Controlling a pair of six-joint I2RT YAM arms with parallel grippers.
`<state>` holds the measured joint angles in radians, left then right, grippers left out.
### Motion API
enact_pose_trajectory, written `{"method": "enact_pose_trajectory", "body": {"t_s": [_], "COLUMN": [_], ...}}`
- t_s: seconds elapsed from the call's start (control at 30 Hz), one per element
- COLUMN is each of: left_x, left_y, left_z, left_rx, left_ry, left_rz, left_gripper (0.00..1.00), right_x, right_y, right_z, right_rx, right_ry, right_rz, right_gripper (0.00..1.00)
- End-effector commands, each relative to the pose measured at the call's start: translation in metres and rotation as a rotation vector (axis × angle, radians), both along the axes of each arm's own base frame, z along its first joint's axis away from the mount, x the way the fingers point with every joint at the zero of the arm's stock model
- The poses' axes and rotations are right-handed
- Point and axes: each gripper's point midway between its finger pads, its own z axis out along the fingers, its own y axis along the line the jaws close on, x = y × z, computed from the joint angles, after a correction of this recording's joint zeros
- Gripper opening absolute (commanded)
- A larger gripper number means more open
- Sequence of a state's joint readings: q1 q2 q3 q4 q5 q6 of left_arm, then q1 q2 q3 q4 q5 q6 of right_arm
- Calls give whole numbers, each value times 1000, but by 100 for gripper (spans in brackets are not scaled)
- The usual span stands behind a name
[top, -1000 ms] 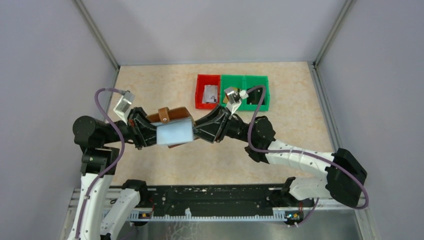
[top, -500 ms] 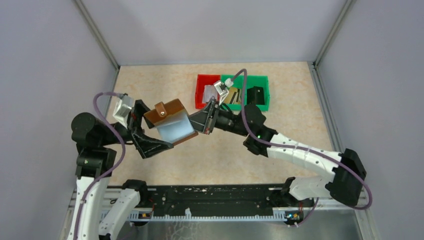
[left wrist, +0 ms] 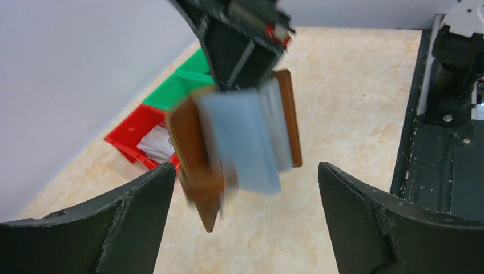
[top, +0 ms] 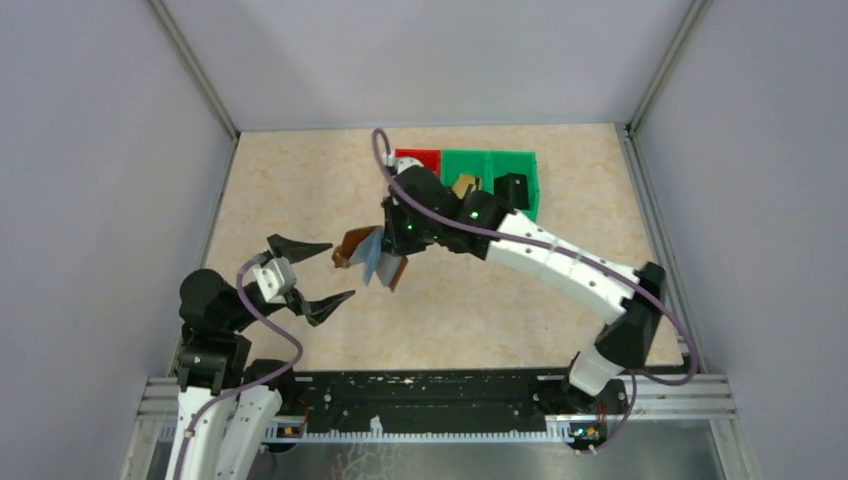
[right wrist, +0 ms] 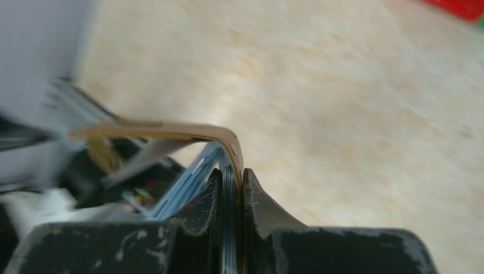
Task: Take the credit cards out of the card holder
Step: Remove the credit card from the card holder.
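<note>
While the right tool point(right wrist: 231, 184) is clenched on the card holder point(left wrist: 191, 151), the brown leather hangs in the air above the surface point(top: 290, 185), open like a book. Seen from the right wrist, one leather flap curls away to the left of the fingertips, and the thin edges of the pale blue plastic sleeves point(left wrist: 242, 142) sit pinched between the jaws alongside the leather. The sleeves fan out from the holder, overlapping each other; how many there are cannot be told through the blur. The left tool point(top: 340, 268) is released, its fingers spread wide and touching nothing, with the holder in front of its fingertips and apart from them. A red bin point(top: 415, 155) and a green bin point(top: 505, 156) stand behind the right tool, at the far edge of the surface.
</note>
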<state>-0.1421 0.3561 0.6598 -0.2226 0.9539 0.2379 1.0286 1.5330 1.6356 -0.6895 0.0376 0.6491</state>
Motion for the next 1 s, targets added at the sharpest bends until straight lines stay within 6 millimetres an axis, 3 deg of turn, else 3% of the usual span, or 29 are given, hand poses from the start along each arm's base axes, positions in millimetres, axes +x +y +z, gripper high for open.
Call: {"method": "enact_pose_trajectory", "body": {"t_s": [0.0, 0.27, 0.4, 0.57, 0.77, 0.97], "left_x": [11, 4, 3, -7, 21, 43], "left_y": [2, -6, -9, -13, 10, 23], "left_z": [-8, -26, -30, -27, -45, -69], "left_rx": [4, -62, -117, -179, -78, -8], "left_ry": [-13, 138, 209, 198, 17, 50], "left_rz": [35, -22, -38, -83, 126, 236], "left_gripper": [99, 99, 99, 99, 99, 99], "right_x": [-6, -8, -12, 2, 7, -1], "right_y": [-74, -65, -48, -17, 23, 41], "right_z": [-77, -71, -68, -58, -60, -61], "right_rx": [-538, -591, -563, -600, -573, -525], "right_ry": [16, 8, 19, -18, -14, 6], "right_rz": [14, 30, 65, 67, 91, 135], "right_gripper": [0, 0, 0, 0, 0, 0]}}
